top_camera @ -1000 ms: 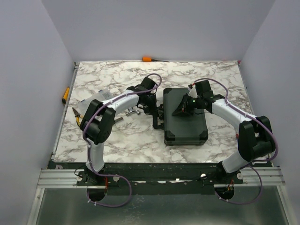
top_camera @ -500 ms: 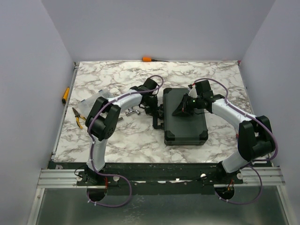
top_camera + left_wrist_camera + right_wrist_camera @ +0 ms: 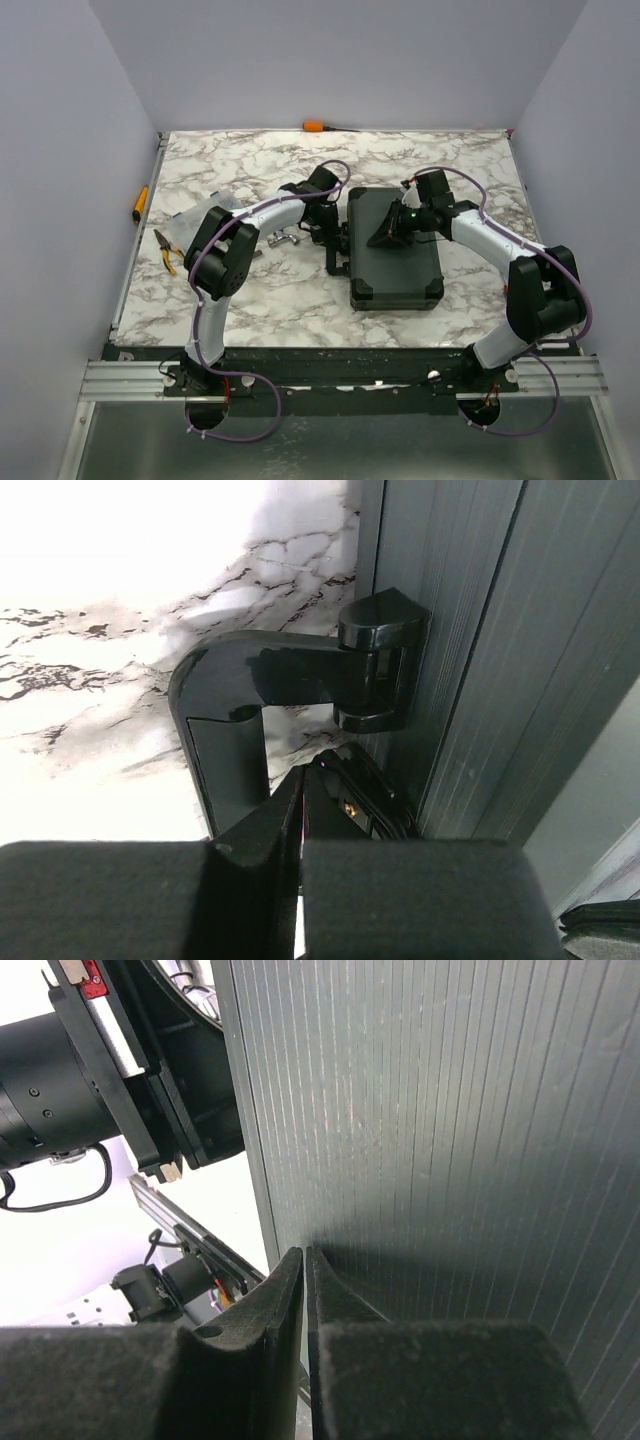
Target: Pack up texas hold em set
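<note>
Case (image 3: 400, 270) lies flat and shut on the table (image 3: 270, 300), a little toward 3 o'clock from the table's middle, with its long sides running 12 to 6. Its ribbed lid (image 3: 450, 1110) faces up. Its handle (image 3: 334, 260) sticks out from the 9 o'clock side, low over the marble.

The left claw (image 3: 337, 235) reaches in from 9 o'clock to that side of the case. In the wrist view its fingers (image 3: 250, 835) are pressed together with only a hairline between them, gripping nothing. The tips sit just beside the handle, below its glossy hinge mount (image 3: 380, 660); whether they touch it I cannot tell.

The right claw (image 3: 372, 238) comes in from 3 o'clock over the lid's 12 o'clock half and points toward 9. Its fingers (image 3: 250, 1305) are likewise closed tight on nothing, with the tips down at the ribbed surface near the lid's 9 o'clock edge.

A shiny metal fitting (image 3: 280, 240) lies near the case at 9 o'clock, beside the left arm. A plastic box (image 3: 205, 212) sits farther out toward 10. Pliers (image 3: 163, 250) lie near the table's 9 o'clock edge, and a screwdriver (image 3: 314, 126) lies at the 12 o'clock edge.
</note>
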Robot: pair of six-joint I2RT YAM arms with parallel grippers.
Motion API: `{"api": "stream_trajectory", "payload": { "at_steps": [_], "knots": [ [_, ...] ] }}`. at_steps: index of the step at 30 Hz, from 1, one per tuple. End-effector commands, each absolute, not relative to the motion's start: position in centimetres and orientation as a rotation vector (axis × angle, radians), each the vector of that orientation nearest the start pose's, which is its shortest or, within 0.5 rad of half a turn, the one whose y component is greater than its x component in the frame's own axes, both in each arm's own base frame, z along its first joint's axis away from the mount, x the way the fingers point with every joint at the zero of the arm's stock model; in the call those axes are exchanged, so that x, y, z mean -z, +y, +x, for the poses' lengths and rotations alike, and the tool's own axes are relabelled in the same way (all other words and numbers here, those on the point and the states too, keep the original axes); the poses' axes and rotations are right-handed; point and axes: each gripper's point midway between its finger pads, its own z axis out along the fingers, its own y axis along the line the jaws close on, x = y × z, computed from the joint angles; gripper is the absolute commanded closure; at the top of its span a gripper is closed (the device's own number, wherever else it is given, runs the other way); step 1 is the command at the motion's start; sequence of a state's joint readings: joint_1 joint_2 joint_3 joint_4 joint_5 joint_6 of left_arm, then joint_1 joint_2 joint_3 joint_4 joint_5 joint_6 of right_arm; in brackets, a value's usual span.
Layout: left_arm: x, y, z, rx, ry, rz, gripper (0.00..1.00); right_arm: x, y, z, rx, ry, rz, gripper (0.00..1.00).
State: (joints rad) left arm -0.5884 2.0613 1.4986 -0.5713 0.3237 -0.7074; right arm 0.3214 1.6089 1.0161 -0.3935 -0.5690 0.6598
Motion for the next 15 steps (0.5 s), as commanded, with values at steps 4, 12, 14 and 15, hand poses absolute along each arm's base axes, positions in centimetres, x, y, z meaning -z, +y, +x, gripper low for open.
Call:
{"api": "stream_trajectory", "payload": {
  "at_steps": [4,12,14,15],
  "knots": [
    [-0.4,-33.4,30.0,0.761,3.004,-0.1,1.0,0.4,16.1,22.3,-0.54,3.125,0.367,0.89],
    [-0.1,-33.8,28.8,0.769,3.027,-0.11,1.0,-0.4,16.5,22.9,-0.571,3.09,0.374,0.9],
    [-0.8,-33.4,28.9,0.758,3.005,-0.099,1.0,-0.9,16.4,23.1,-0.567,3.076,0.371,0.9],
    [-1.5,-33.3,29.1,0.758,2.986,-0.089,1.0,-1.1,16.5,23.3,-0.569,3.068,0.37,0.9]
  ]
}}
